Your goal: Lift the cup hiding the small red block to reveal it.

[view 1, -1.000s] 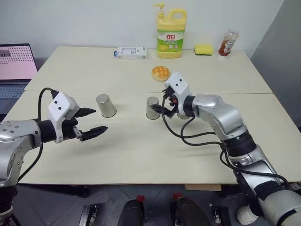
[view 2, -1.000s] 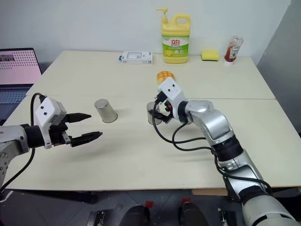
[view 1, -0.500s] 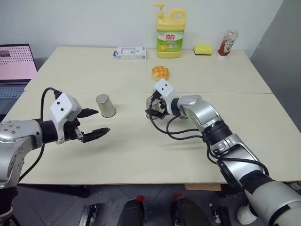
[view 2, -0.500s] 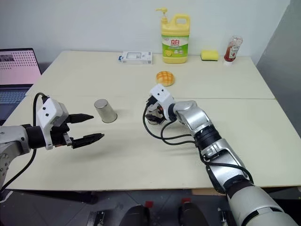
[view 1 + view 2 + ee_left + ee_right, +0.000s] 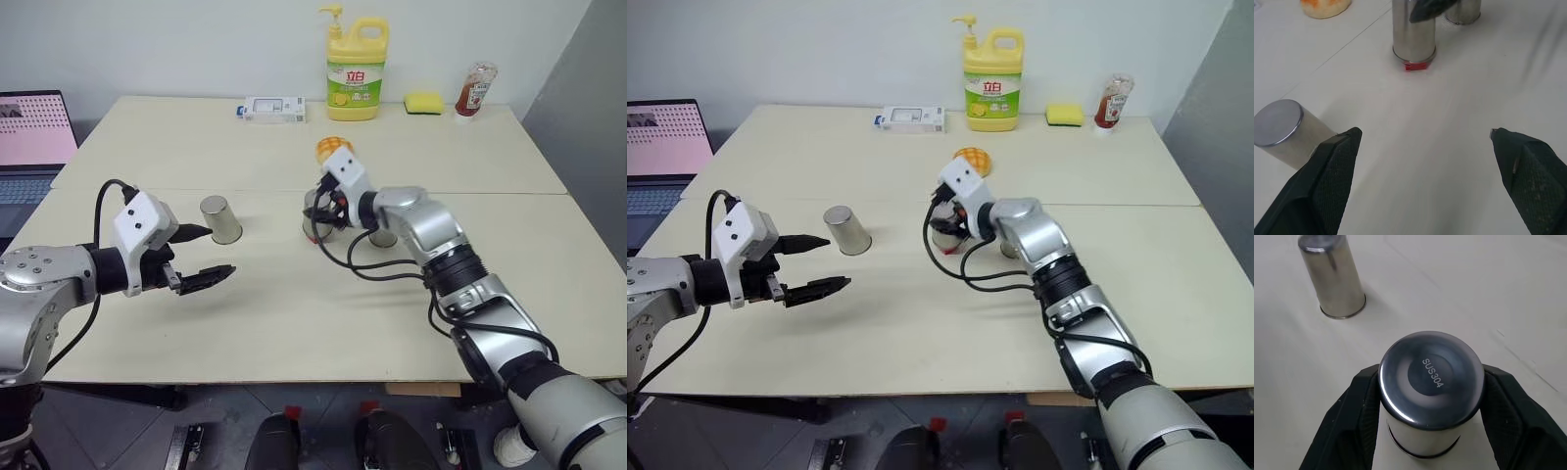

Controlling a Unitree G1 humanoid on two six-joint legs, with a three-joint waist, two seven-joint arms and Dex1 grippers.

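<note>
Three silvery metal cups stand upside down on the table. My right gripper (image 5: 320,211) is shut on the middle cup (image 5: 1431,382), with one black finger (image 5: 1359,416) on each side of it. Under that cup's rim (image 5: 1414,51) a sliver of the small red block (image 5: 1415,66) shows. The left cup (image 5: 220,218) stands apart, just beyond my left gripper (image 5: 201,253), which hovers open and holds nothing. A third cup (image 5: 384,237) stands partly hidden behind my right arm.
A yellow dish-soap bottle (image 5: 356,69), a white box (image 5: 274,108), a yellow sponge (image 5: 423,103) and a ketchup bottle (image 5: 475,90) line the table's far edge. A bun (image 5: 333,149) lies just behind the middle cup. A laptop (image 5: 34,132) sits at the left.
My right gripper, open beside the middle cup before, has closed around it and shifted slightly to the left. The left gripper has stayed in place, still open.
</note>
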